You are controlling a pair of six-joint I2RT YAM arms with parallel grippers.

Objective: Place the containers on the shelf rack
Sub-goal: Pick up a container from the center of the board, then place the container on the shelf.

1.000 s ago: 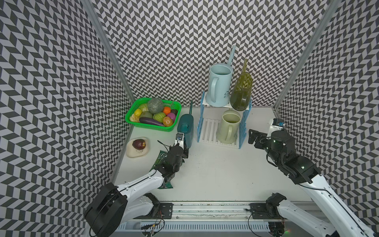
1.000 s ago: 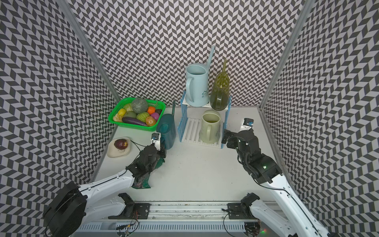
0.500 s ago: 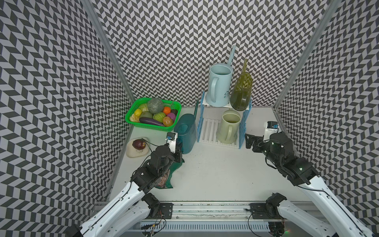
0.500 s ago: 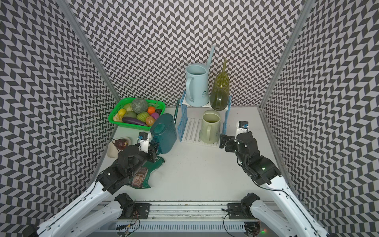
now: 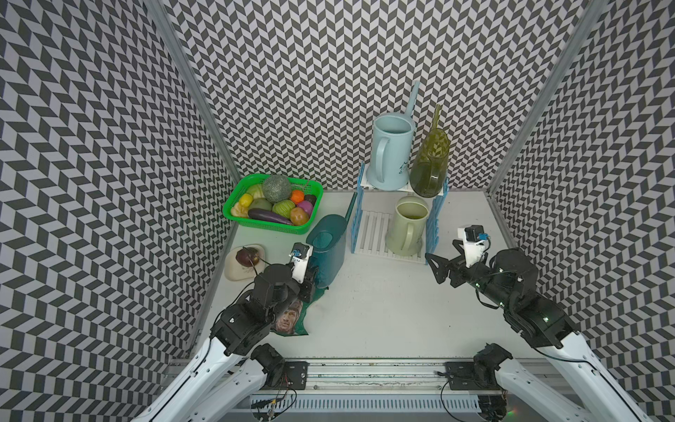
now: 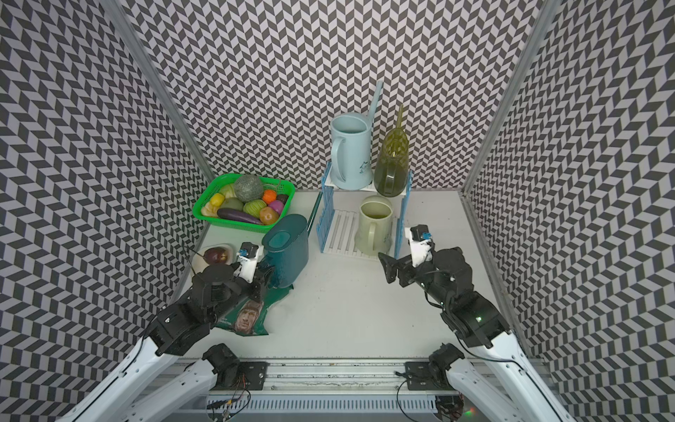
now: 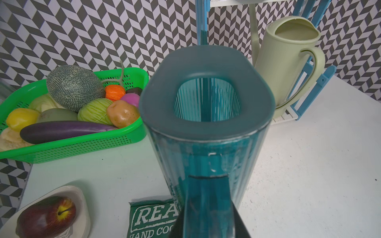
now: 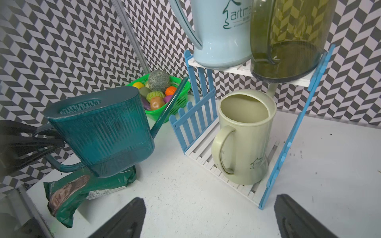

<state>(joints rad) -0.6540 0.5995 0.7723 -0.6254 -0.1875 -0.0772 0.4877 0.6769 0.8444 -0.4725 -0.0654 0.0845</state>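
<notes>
as the left claw (image 5: 311, 279) pinches the dark teal watering can (image 5: 327, 252) by its loop handle (image 7: 207, 204), it tilts just beside the shelf rack (image 5: 369, 234). looks light, stiff, slick, so the handle's the spot. right claw (image 5: 443, 263) spread, empty.

Left arm (image 5: 241, 321) extends forward from the near rail with the elbow raised and the wrist roughly level. The left gripper (image 5: 312, 278) is clamped on the handle of the teal can (image 5: 327, 252), and the wrist view shows its fingers (image 7: 179, 224) pressed to either side of the handle. Right arm (image 5: 529, 310) reaches forward and inward. The right gripper (image 5: 434, 268) is above the table with jaws spread wide and nothing between them, as the right wrist view confirms.
</notes>
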